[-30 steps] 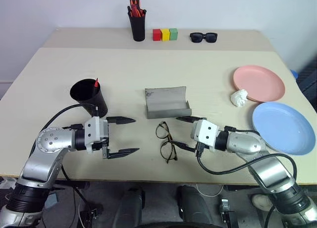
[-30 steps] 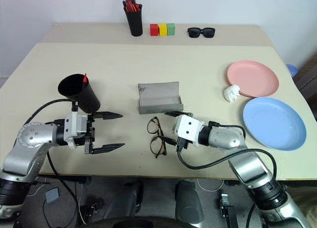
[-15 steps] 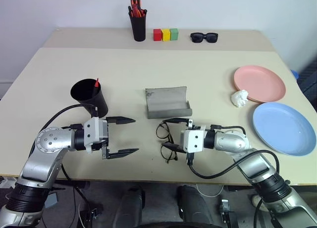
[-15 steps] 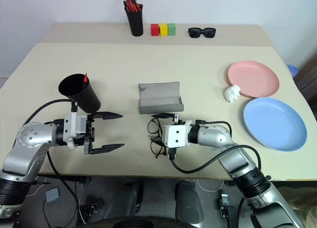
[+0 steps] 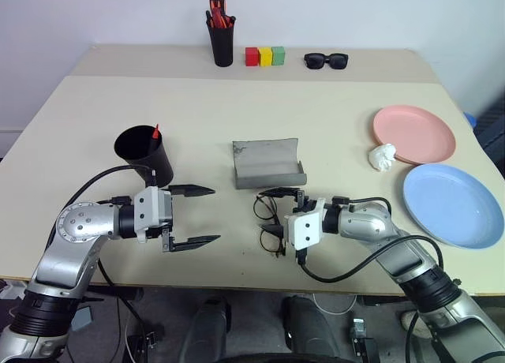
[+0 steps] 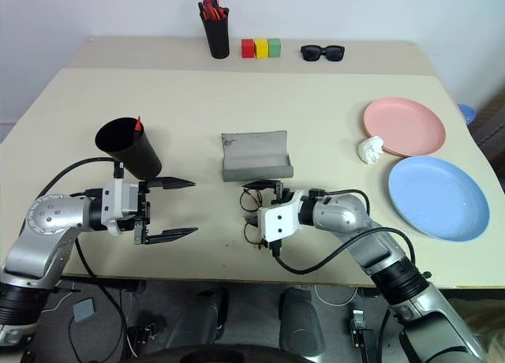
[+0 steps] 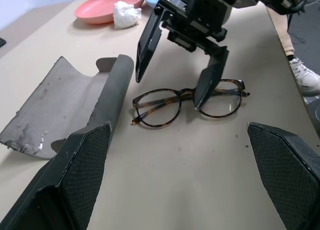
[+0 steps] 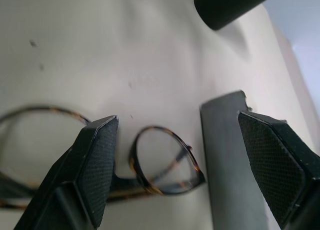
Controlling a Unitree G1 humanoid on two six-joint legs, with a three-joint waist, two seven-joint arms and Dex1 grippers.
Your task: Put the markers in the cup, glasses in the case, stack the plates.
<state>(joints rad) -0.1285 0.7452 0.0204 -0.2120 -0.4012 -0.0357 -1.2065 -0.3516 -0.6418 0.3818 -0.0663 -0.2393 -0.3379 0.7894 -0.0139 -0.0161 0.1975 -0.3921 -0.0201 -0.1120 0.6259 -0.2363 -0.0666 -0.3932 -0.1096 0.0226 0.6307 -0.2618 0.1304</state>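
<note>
Fingers of the right gripper (image 7: 172, 80) are partly spread and have just come down over the glasses (image 7: 190, 101), one finger on each side of one lens. They are not squeezing yet. The glasses lie flat on the table (image 5: 339, 102), just in front of the open case (image 5: 267, 164). A grab looks close. The left gripper (image 5: 197, 216) waits, fingers spread.

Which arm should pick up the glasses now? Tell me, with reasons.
Right. The right gripper is open with its fingers astride the glasses, beside the open case. The left gripper, also open, hangs off to the side near the cup.
</note>
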